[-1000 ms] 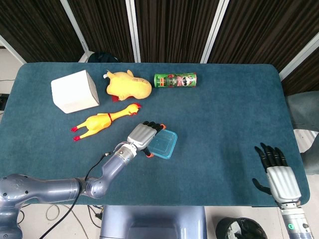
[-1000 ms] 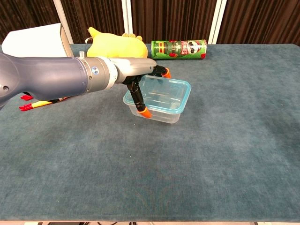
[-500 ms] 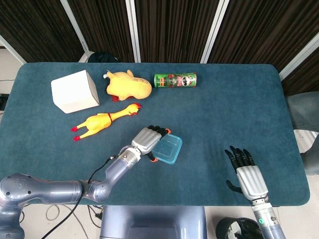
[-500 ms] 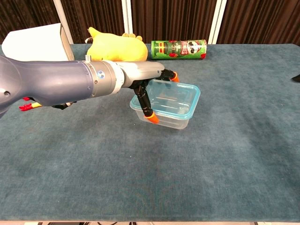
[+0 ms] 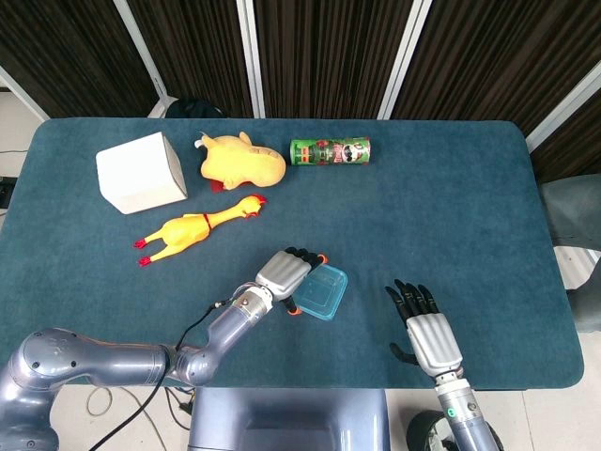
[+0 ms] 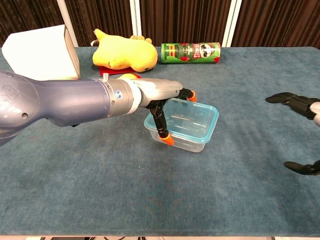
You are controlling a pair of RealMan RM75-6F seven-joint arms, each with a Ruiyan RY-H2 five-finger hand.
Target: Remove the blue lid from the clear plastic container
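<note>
1. Since the earlier frames we have slid the container toward the right and nearer the front edge of the table, and our right hand has come in from the near right corner toward it.
2. Our left hand's fingers clasp the container's left end, thumb against the near wall and the other fingers over the rim (orange tips show on both sides).
3. The blue lid sits on the clear container, which rests on the table.
4. Our left hand lies over that end, with the grey arm running back to the lower left.
5. Our right hand's fingers are spread wide and hold nothing; it hangs well apart from the container.
6. Farther back lie a rubber chicken, a yellow plush toy, a white box and a green can on its side.
</note>
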